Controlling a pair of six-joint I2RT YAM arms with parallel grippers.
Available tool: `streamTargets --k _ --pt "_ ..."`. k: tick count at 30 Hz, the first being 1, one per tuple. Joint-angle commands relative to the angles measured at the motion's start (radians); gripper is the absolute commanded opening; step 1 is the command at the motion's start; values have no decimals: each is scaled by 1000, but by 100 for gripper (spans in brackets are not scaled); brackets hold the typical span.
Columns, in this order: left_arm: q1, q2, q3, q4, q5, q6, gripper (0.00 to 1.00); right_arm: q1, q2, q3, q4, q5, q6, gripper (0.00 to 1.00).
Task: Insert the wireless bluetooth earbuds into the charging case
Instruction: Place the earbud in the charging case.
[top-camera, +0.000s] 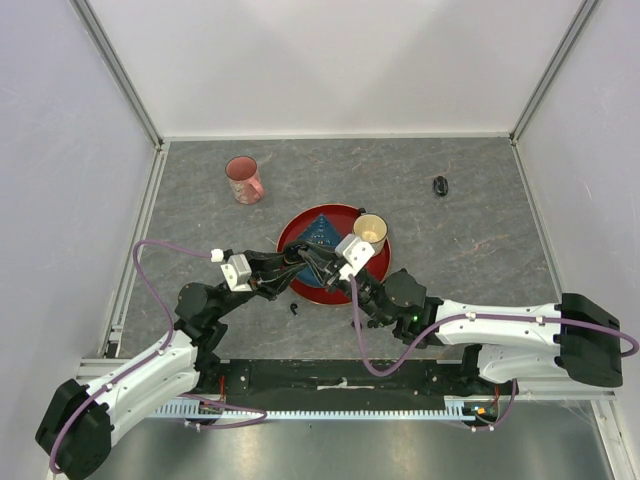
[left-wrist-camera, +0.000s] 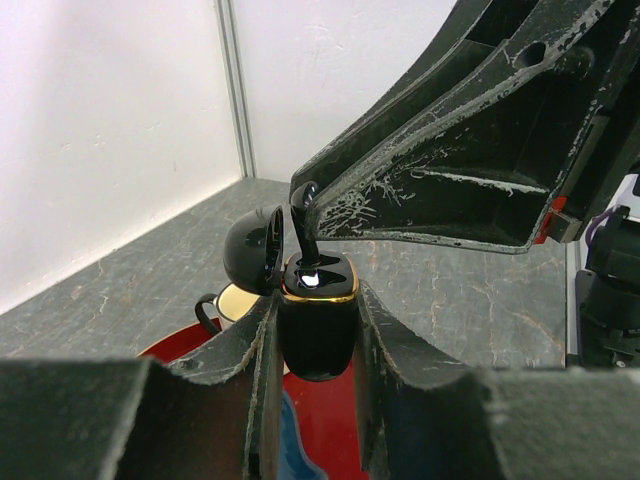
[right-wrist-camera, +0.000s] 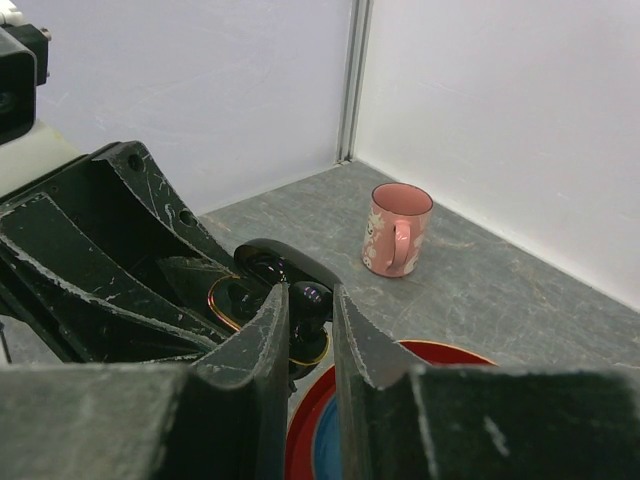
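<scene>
My left gripper (left-wrist-camera: 316, 305) is shut on the charging case (left-wrist-camera: 318, 335), a black case with a gold rim, held upright with its lid (left-wrist-camera: 250, 252) swung open to the left. My right gripper (right-wrist-camera: 311, 300) is shut on one black earbud (right-wrist-camera: 312, 300). In the left wrist view that earbud (left-wrist-camera: 303, 232) stands with its stem down in the case's opening. Both grippers meet over the left side of the red plate (top-camera: 297, 232) in the top view. Another tiny black earbud (top-camera: 292, 307) lies on the table just in front of the plate.
A cream cup (top-camera: 369, 232) stands on the plate's right side. A pink mug (top-camera: 243, 180) sits at the back left, also in the right wrist view (right-wrist-camera: 395, 228). A black oval case (top-camera: 440, 185) lies at the back right. White walls enclose the table.
</scene>
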Motion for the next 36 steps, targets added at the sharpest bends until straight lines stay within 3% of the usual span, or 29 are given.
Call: streamTargets --k 1,25,28,29,31,34,36 --pt "1 -15 18 115 -50 -15 2 26 26 39 -88 4 -57 0" --pt "1 -34 6 119 -83 -2 2 33 22 79 -203 21 20 2" --pt "1 -34 0 129 -67 2 2 33 32 95 -206 32 41 13" --pt "1 -34 -2 127 -67 2 2 33 37 107 -214 36 52 23" --pt "1 -36 -7 127 -75 5 2 33 35 121 -227 53 81 32" --pt "1 -39 -10 121 -79 9 2 33 20 145 -254 110 147 62" --pt "1 -41 -10 113 -81 11 2 33 -4 147 -246 134 179 74"
